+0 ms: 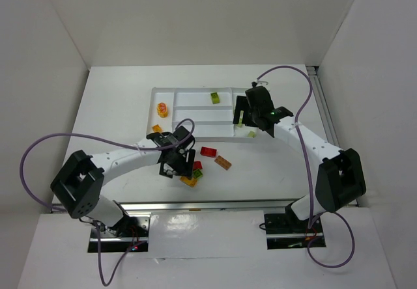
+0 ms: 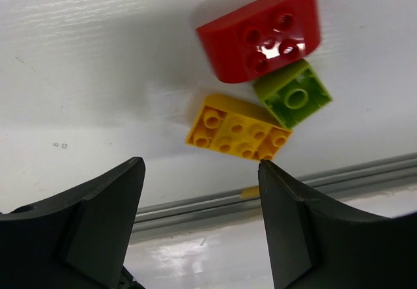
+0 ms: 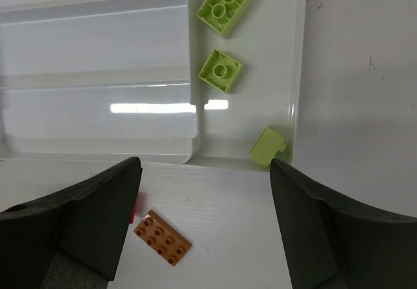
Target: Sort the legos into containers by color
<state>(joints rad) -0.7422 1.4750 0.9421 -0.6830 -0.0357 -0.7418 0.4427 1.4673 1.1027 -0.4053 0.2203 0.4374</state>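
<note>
A red rounded plastic brick (image 2: 264, 38), bright green square brick (image 2: 293, 96) and yellow studded brick (image 2: 238, 133) sit crowded together at one o'clock of my left gripper (image 2: 201, 172); bare white tabletop (image 2: 98, 74) lies open at ten. The rim of the white plastic tray (image 3: 98, 152) lies below my right gripper (image 3: 205, 165).

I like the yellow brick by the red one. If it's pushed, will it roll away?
Probably not: the yellow brick has flat sides, so it should slide, not roll. It looks like hard plastic, likely stiff. The green brick beside it may get nudged too.
</note>
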